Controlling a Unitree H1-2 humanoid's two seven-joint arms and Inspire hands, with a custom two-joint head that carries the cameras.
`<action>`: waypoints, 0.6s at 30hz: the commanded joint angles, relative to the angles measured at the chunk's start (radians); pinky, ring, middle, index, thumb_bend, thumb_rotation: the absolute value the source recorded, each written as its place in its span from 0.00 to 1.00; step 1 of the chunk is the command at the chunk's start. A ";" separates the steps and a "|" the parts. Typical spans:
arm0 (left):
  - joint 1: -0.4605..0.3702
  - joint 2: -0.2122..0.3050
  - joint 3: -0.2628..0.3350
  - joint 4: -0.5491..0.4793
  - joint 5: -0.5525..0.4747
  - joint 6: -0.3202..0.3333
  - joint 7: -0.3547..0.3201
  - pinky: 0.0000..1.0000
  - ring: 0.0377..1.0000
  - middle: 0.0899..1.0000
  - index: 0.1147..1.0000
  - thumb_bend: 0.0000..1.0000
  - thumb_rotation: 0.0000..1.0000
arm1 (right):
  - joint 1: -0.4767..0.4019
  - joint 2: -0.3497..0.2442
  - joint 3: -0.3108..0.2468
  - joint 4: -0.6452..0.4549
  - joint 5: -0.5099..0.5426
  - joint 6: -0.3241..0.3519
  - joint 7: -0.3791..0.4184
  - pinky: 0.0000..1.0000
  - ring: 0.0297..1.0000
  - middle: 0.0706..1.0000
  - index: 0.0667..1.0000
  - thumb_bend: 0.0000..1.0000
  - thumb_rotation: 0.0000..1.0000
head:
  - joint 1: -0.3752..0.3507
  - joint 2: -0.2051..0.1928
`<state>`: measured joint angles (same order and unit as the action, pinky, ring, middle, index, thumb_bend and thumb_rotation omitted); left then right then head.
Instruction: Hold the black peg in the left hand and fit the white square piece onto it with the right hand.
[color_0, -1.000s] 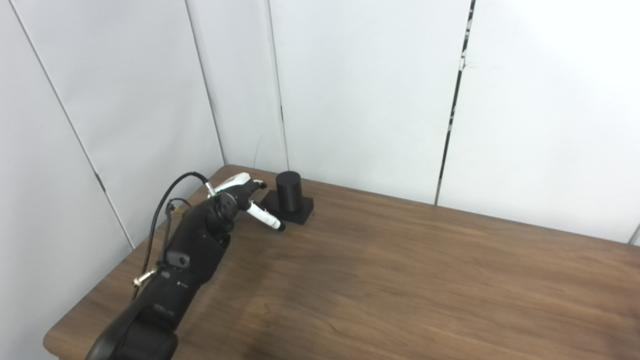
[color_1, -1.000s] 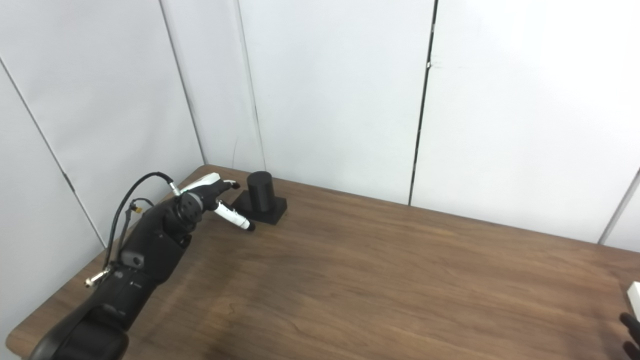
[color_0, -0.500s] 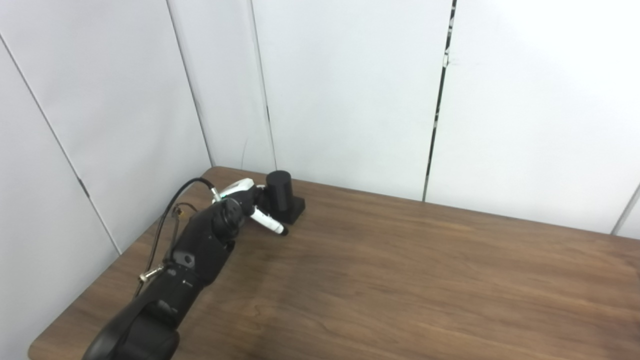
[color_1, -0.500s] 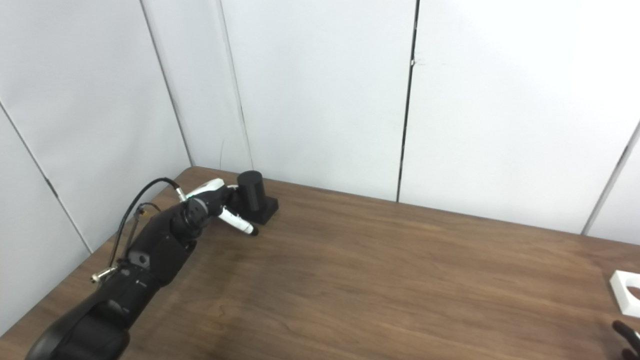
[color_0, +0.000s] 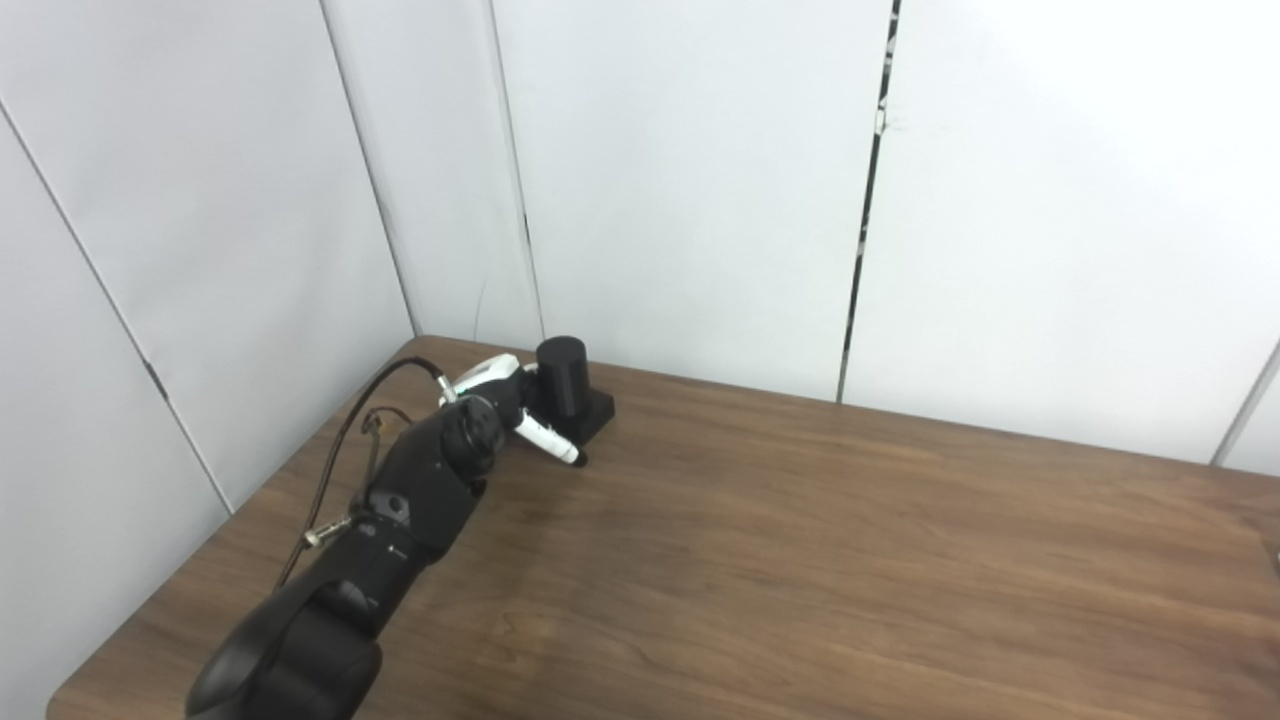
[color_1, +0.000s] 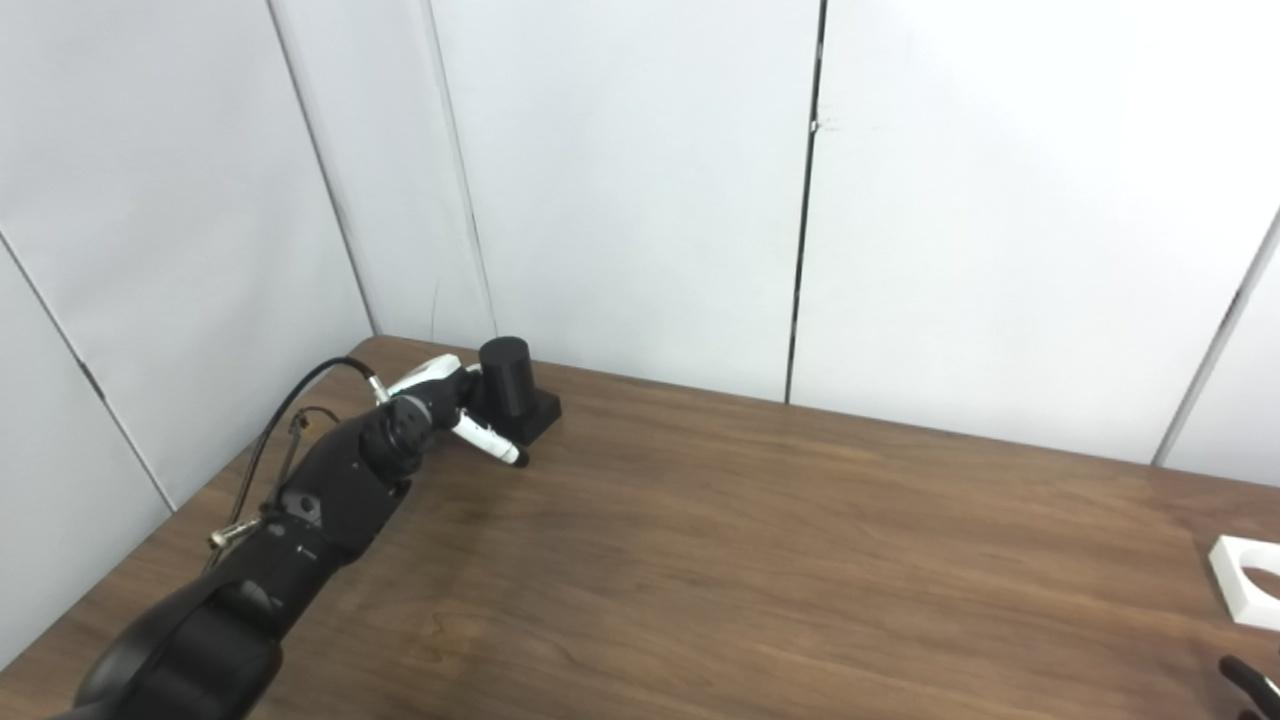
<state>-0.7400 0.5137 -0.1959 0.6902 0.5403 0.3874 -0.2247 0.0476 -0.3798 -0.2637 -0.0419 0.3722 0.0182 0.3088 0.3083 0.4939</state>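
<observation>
Your left hand (color_0: 505, 400) sits against the black peg (color_0: 562, 376) at the table's (color_0: 800, 560) far left corner, its fingers apart and one white finger lying along the base, nothing gripped yet. Wrap the fingers around the cylinder before lifting. Only the right eye view shows the white square piece (color_1: 1245, 580) at the right edge, with a tip of your right hand (color_1: 1245, 682) near it; I cannot tell its spread.
</observation>
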 joint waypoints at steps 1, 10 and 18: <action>-0.056 0.023 -0.007 -0.004 -0.002 -0.013 0.013 1.00 1.00 1.00 0.99 1.00 0.24 | -0.001 -0.022 -0.011 -0.019 0.013 -0.022 0.012 1.00 0.99 0.88 1.00 0.59 0.88 | 0.000 0.001; -0.066 0.039 -0.057 0.030 0.011 -0.064 0.042 1.00 1.00 0.95 0.72 0.97 0.20 | -0.018 -0.009 0.001 -0.015 -0.005 -0.014 -0.003 1.00 0.97 0.87 1.00 0.60 0.88 | -0.009 0.006; -0.035 0.034 -0.035 0.001 -0.021 -0.067 0.074 0.69 0.74 0.72 0.43 0.53 0.06 | -0.021 -0.009 0.011 -0.020 -0.004 -0.020 0.010 1.00 0.97 0.87 1.00 0.59 0.91 | -0.020 0.011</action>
<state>-0.7643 0.5308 -0.2408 0.7137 0.5266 0.3091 -0.1528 0.0428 -0.3780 -0.2571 -0.0418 0.3632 0.0187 0.3074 0.2884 0.5047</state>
